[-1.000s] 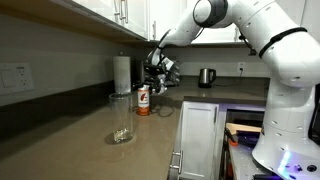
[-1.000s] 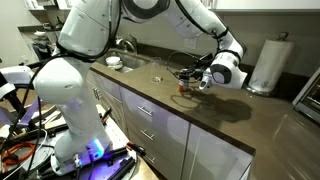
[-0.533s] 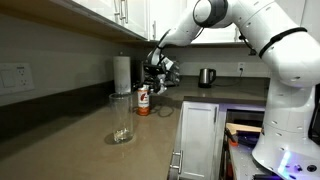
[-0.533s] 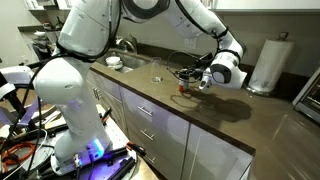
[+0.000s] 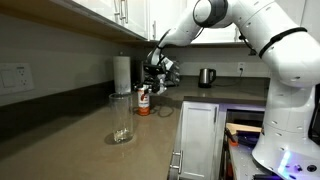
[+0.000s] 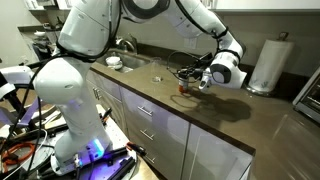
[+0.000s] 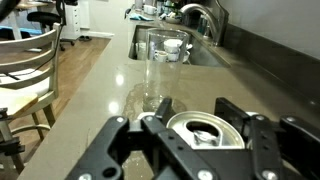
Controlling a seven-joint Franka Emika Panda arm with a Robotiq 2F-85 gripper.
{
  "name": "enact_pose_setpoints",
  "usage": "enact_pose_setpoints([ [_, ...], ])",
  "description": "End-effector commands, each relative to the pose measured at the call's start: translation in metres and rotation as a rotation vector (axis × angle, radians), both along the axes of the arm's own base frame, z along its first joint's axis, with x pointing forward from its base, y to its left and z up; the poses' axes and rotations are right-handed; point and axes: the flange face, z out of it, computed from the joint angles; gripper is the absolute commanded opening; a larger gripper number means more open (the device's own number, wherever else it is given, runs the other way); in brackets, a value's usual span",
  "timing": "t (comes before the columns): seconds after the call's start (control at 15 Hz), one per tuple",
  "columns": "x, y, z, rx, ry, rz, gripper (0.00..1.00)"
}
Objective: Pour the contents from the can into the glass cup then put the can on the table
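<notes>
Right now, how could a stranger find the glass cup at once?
On the long grey-brown countertop, start at the white paper towel roll. Nearer the camera stand a small red-and-white can, then the glass cup. It alone is transparent, and taller than the can.

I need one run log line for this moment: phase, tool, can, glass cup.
phase: grasp | tool: closing on can | can: upright on table | glass cup: upright, apart from can
</notes>
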Motion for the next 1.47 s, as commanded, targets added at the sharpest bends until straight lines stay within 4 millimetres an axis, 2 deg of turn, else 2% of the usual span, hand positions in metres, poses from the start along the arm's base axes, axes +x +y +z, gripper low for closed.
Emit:
enact_pose_setpoints([
  [0.0, -0.001, 0.001, 0.004, 0.017, -0.012, 0.015, 0.76],
  [0.2, -0.001, 0.001, 0.003, 0.019, -0.011, 0.015, 0.93],
  [0.33, -0.001, 0.001, 0.003, 0.019, -0.011, 0.015, 1.00],
  [1.13, 0.000, 0.001, -0.007, 0.026, 0.005, 0.017, 1.00],
  [1.2, 0.000, 0.002, -0.008, 0.027, 0.006, 0.018, 0.75],
  [1.27, -0.001, 0.002, -0.008, 0.027, 0.006, 0.018, 0.74],
  [1.4, -0.001, 0.002, -0.007, 0.025, 0.005, 0.017, 0.60],
])
